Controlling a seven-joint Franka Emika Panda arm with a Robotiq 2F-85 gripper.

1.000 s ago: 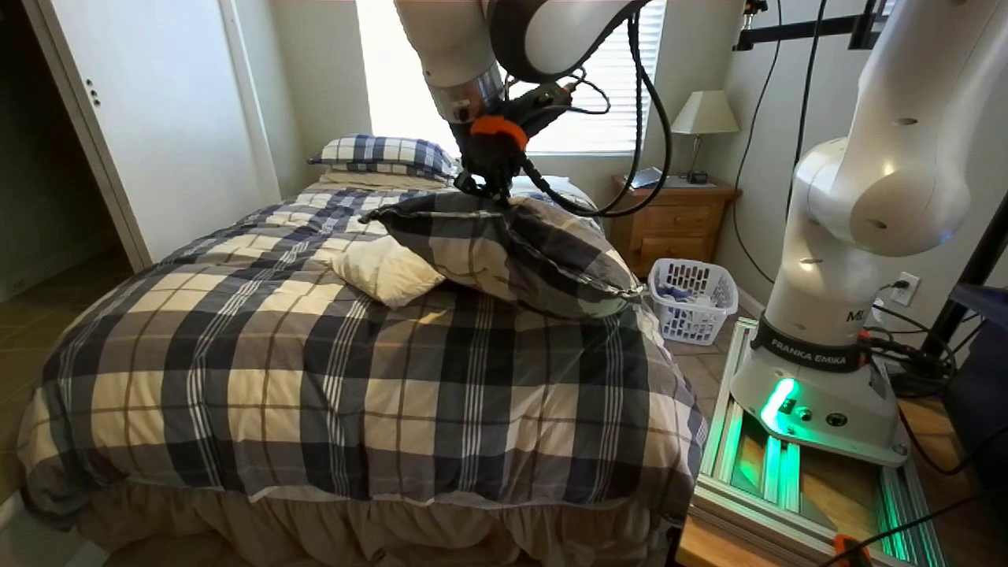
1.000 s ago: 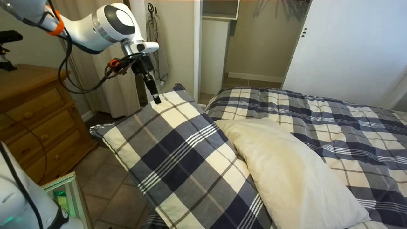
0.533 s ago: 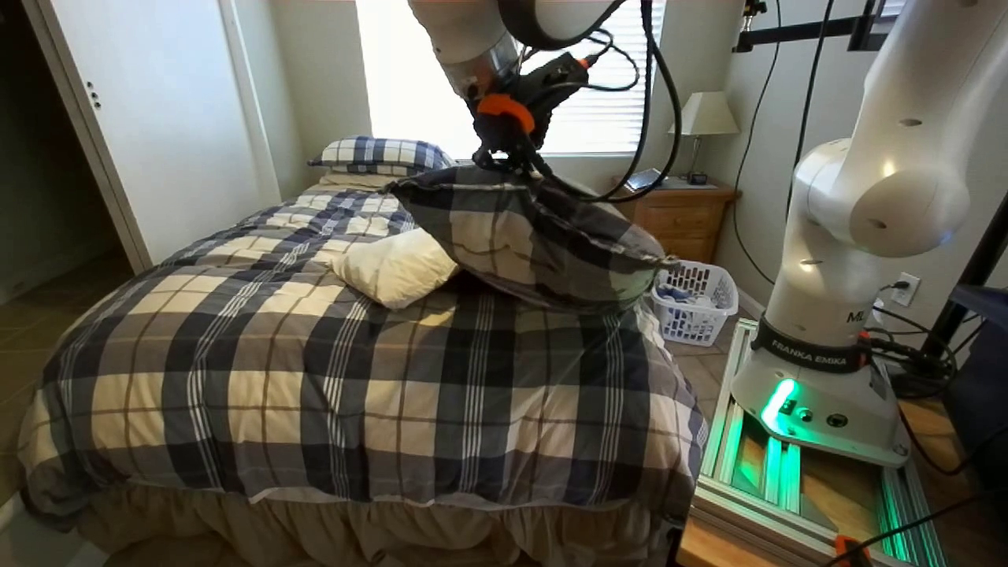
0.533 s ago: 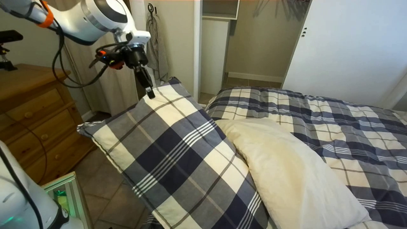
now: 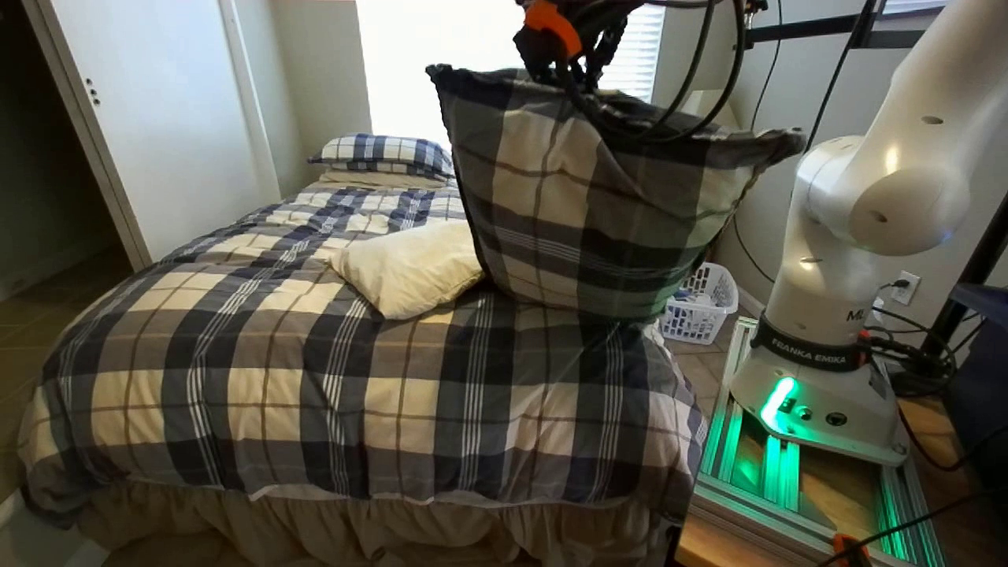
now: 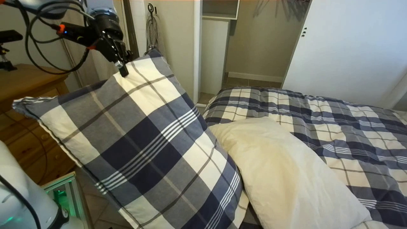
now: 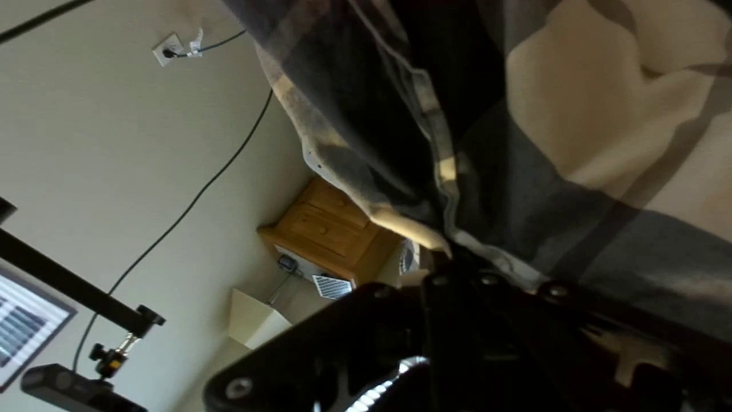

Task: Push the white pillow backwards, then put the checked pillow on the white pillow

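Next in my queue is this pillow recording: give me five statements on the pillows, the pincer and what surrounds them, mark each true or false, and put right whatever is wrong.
1. The pincer is shut on the upper edge of the large checked pillow. True.
2. The plain cream pillow lies on the plaid bedspread. True.
3. The large checked pillow lies flat on top of the plain cream pillow. False: it is steeply tilted beside it, its upper edge held up.
4. A white plastic basket stands on the tiled floor. True.
5. The robot's base light glows red. False: the base light glows green.
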